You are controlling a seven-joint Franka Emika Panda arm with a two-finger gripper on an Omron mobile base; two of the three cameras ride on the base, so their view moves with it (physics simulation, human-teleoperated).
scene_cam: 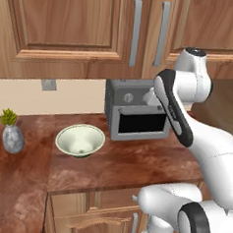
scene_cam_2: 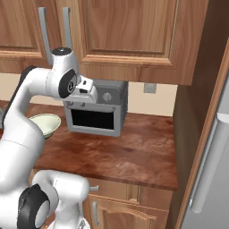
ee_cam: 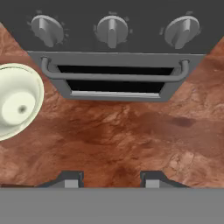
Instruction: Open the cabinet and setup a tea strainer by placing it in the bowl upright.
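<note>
Gripper (ee_cam: 109, 178) hangs above the red-brown counter (ee_cam: 131, 135), pointing down. Fingers (ee_cam: 70, 179) stand parted with a clear gap; bare stone shows between them, nothing held. Just ahead of the tips sits the grey toaster oven (ee_cam: 113, 65): three knobs in a row, bar handle across a dark window. To one side of the oven, apart from it, the bowl (scene_cam: 80, 140) rests upright on the counter, pale greenish-white, hollow bare. Farther left, a grey stone vase (scene_cam: 12, 137) with a green sprig. Overhead, the cabinet (scene_cam: 70, 31) is shut, its long grey bar handle (scene_cam: 135, 32) vertical at the door edge.
</note>
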